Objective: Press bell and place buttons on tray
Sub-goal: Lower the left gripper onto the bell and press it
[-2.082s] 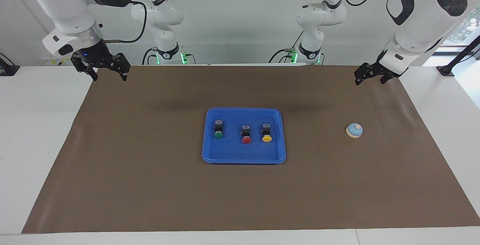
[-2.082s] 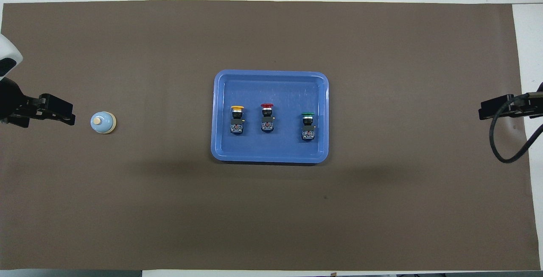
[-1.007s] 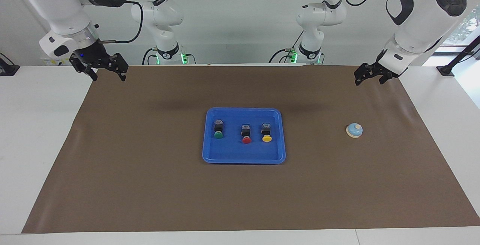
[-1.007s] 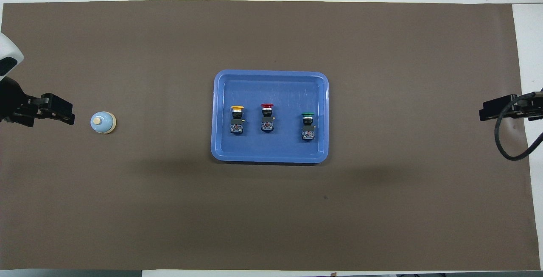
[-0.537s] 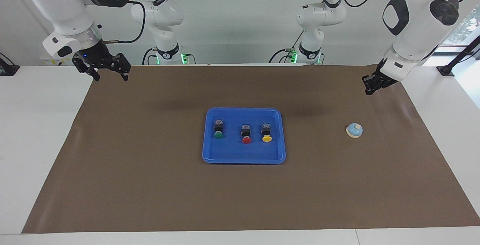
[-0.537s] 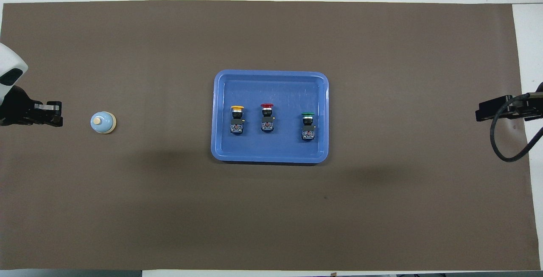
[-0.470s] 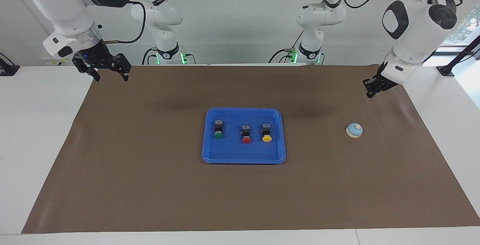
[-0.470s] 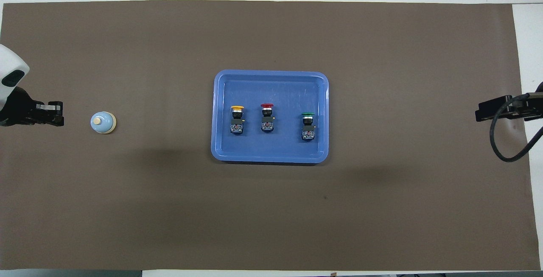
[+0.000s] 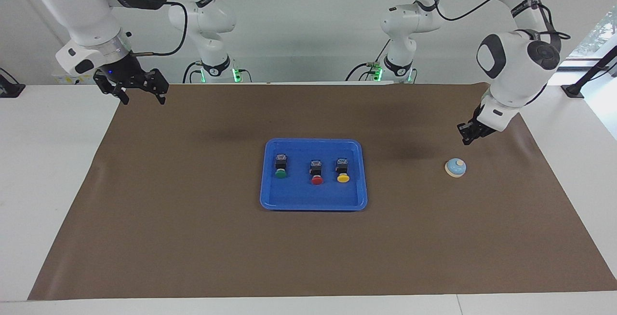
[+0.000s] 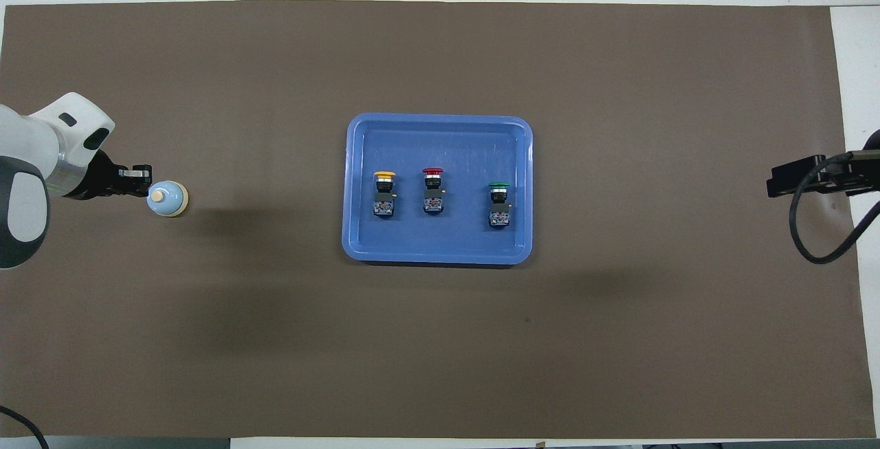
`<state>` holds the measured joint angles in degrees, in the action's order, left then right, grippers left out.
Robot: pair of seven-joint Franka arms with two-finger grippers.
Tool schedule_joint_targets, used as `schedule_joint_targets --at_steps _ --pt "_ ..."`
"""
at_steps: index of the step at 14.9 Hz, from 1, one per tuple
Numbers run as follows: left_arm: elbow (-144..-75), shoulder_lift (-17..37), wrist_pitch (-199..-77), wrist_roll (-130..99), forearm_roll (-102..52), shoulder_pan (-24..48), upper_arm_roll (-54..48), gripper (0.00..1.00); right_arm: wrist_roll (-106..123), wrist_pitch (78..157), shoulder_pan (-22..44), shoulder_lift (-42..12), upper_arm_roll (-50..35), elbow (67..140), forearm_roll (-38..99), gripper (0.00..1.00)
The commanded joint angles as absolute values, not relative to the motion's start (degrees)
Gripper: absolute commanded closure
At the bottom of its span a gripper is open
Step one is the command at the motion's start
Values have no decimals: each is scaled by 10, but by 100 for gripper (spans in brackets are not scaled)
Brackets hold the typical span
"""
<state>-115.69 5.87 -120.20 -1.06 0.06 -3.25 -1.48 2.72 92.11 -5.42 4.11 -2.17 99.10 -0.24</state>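
My left gripper (image 9: 465,141), fingers pressed together, hangs above the mat near the bell (image 9: 455,167); my right gripper (image 9: 140,94) waits spread; three buttons (image 9: 316,171) sit in the tray (image 9: 313,202)

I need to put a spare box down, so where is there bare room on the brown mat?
Wide bare mat lies between the tray and the right arm's end, and along the edge farthest from the robots. Crowded: the tray's middle row of buttons, and around the bell under the left gripper.
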Motion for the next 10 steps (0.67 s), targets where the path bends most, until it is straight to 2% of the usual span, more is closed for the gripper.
schedule_joint_targets --at_steps 1,10 --pt "-1162 72 -1237 -5 -2 -45 -18 100 26 917 -55 49 -25 999 8 0" --pt "-1193 93 -1296 -6 -2 -46 -17 100 24 914 -57 50 -24 998 8 0"
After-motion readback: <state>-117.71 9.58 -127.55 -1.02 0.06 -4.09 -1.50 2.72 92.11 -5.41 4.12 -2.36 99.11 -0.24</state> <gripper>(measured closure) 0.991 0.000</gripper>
